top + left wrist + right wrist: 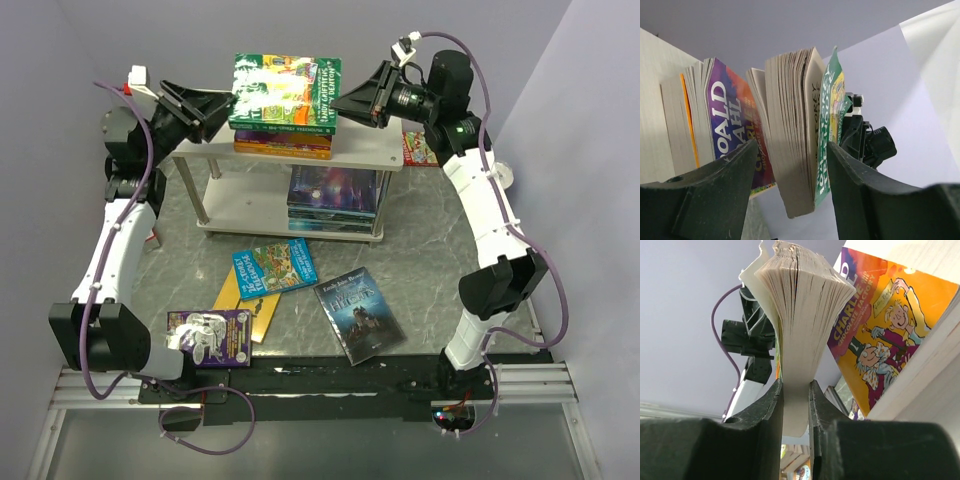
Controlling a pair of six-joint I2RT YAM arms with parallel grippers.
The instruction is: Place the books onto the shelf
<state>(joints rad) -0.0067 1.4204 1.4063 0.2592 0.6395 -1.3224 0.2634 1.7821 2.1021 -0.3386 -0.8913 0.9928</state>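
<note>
Your right gripper is clamped on the page edge of the green book. Both fingers press flat against the paper, coming in from the book's 3 o'clock side. Your left gripper stands apart at the book's 9 o'clock side. Its fingers straddle the same book's edge with a gap showing on each side, gripping nothing.

The green book tops a small stack on the pale top board of the shelf, at the 12 o'clock end of the table. Next under it in the wrist views is the Roald Dahl book, orange and purple. Dark books lie stacked on the shelf's lower board, toward its 3 o'clock end.

Four more books lie flat on the table toward 6 o'clock from the shelf:
- The blue book overlaps the yellow book, around 7 o'clock.
- The castle book is around 5 o'clock.
- The purple book is at the near edge toward 8 o'clock, just beside the left arm's base.
</note>
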